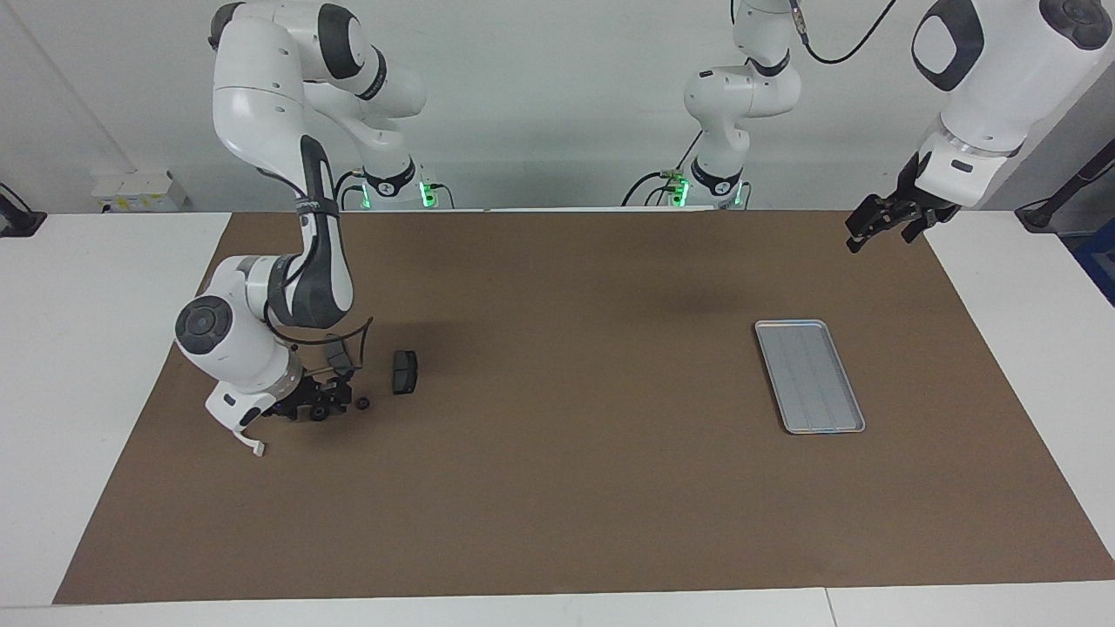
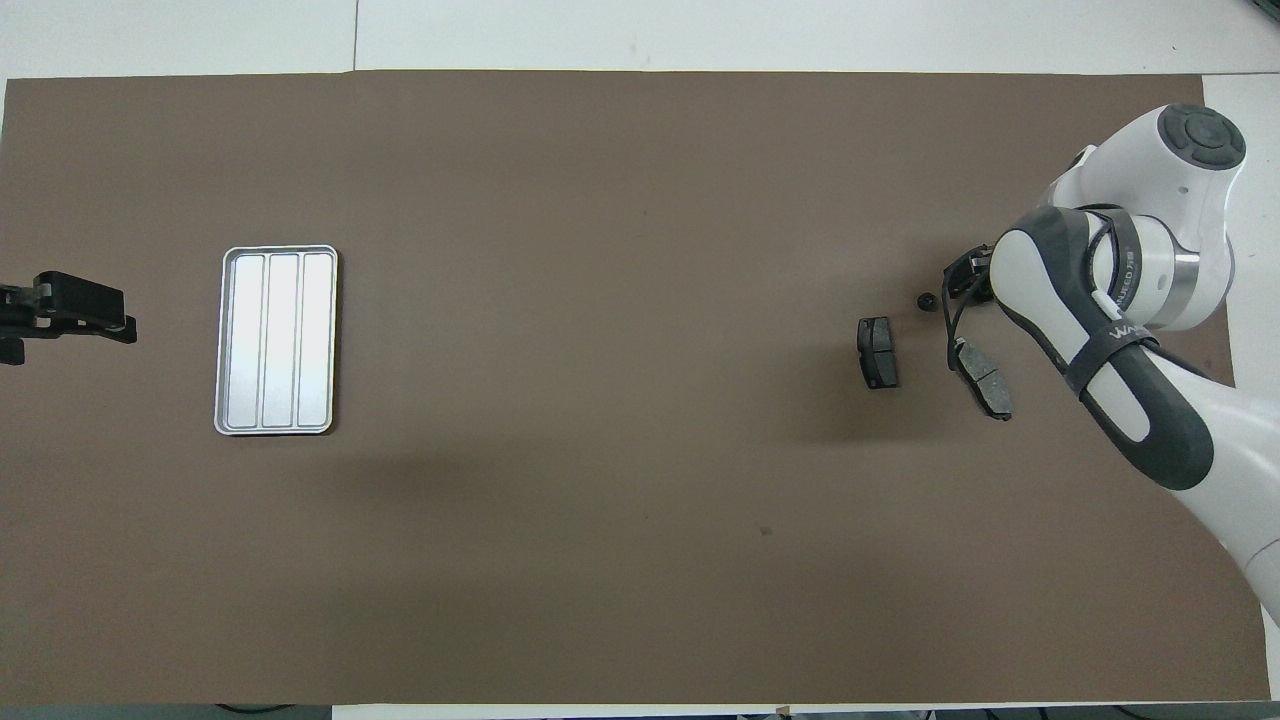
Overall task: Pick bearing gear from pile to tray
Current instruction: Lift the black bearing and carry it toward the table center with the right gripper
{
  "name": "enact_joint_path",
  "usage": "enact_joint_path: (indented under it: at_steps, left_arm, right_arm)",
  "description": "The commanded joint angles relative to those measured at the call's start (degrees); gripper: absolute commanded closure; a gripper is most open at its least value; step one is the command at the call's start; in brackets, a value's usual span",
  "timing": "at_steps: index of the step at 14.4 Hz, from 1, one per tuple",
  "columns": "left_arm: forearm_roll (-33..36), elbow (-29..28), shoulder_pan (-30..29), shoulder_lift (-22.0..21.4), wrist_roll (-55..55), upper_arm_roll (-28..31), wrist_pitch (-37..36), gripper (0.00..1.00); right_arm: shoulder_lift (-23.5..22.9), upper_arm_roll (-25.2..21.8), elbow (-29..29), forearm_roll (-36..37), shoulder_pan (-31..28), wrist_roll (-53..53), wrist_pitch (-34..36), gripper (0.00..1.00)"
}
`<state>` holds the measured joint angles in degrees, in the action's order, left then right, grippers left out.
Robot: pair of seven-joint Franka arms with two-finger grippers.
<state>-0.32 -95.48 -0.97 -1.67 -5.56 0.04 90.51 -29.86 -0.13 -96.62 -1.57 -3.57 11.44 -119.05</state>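
The pile lies at the right arm's end of the brown mat. It has two dark grey brake pads (image 1: 404, 372) (image 1: 338, 355), a small black round piece (image 1: 362, 403), a larger black round piece (image 1: 320, 413) and a white arc bracket (image 1: 250, 441). My right gripper (image 1: 316, 407) is down at the mat, right at the larger round piece. The hand hides that piece in the overhead view, where the pads (image 2: 878, 352) (image 2: 985, 378) and the small piece (image 2: 926, 300) show. The silver tray (image 1: 810, 376) (image 2: 277, 340) lies empty. My left gripper (image 1: 881, 228) (image 2: 70, 310) waits open and raised.
The brown mat (image 1: 566, 488) covers most of the white table. The right arm's forearm (image 2: 1130, 380) hangs over the pile's outer edge and covers the bracket from above.
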Motion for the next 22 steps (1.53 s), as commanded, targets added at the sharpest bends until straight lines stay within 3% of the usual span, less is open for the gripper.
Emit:
enact_joint_path:
  at_steps: [1, 4, 7, 9, 14, 18, 22]
  left_arm:
    - [1.1, -0.2, 1.0, -0.5, 0.0, 0.8, -0.7, 0.00]
    - [1.1, -0.2, 1.0, -0.5, 0.0, 0.8, -0.7, 0.00]
    - [1.1, -0.2, 1.0, -0.5, 0.0, 0.8, -0.7, 0.00]
    - [1.1, -0.2, 1.0, -0.5, 0.0, 0.8, -0.7, 0.00]
    - [1.1, -0.2, 1.0, -0.5, 0.0, 0.8, -0.7, 0.00]
    - [1.1, -0.2, 1.0, -0.5, 0.0, 0.8, -0.7, 0.00]
    - [1.1, -0.2, 1.0, -0.5, 0.0, 0.8, -0.7, 0.00]
  right_arm:
    - [0.2, 0.0, -1.0, -0.7, 0.0, 1.7, -0.7, 0.26]
    - [0.3, 0.0, -1.3, -0.6, 0.1, 1.7, -0.9, 0.51]
    - [0.3, 0.0, -1.2, -0.6, 0.1, 1.7, -0.9, 0.86]
    - [0.3, 0.0, -1.1, -0.5, 0.1, 1.6, -0.8, 1.00]
    - [2.3, -0.3, 1.8, -0.5, 2.8, -1.3, 4.4, 1.00]
    - [4.3, 0.1, 12.0, -0.9, 6.2, -9.1, 16.6, 1.00]
    - [7.3, 0.1, 15.7, -1.7, 15.3, -22.9, 19.3, 1.00]
